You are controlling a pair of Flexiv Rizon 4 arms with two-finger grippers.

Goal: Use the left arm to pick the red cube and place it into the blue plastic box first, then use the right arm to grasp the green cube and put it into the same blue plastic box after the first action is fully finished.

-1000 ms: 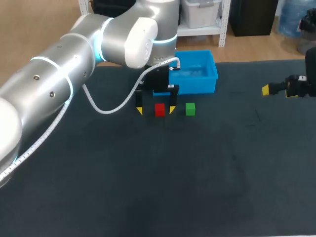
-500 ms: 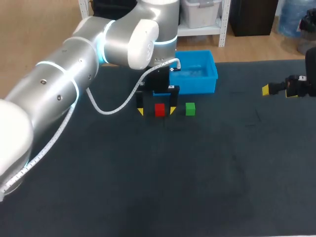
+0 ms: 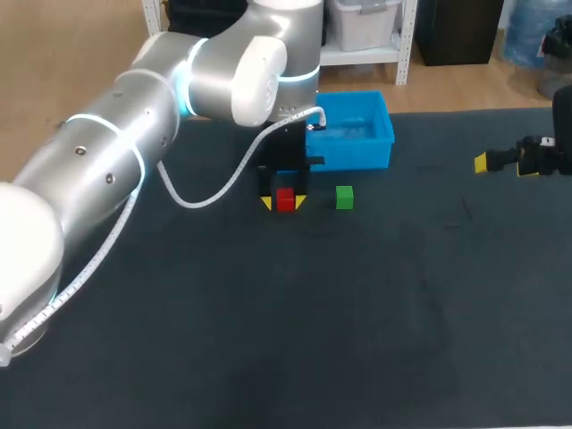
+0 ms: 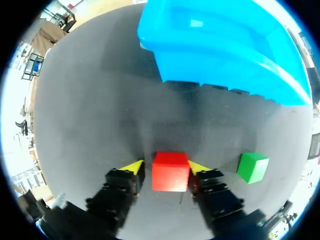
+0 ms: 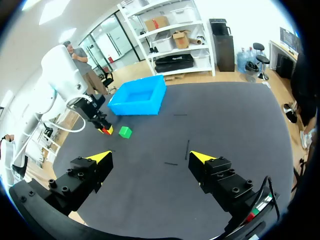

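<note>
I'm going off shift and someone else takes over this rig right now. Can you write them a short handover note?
Left hand: closing on the red cube, which appears to rest on the table in front of the blue plastic box.
Right hand: open, empty, out at the table's right side, apart from everything.
Green cube: on the table beside the red cube, outside the box.
Done: left hand brought to the red cube; no cube shows in the box.
Left: grip the red cube, lift it into the box and release, then the right arm puts the green cube in.

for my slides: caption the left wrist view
Left gripper is closing on the red cube, green cube beside it, blue box ahead.
</note>
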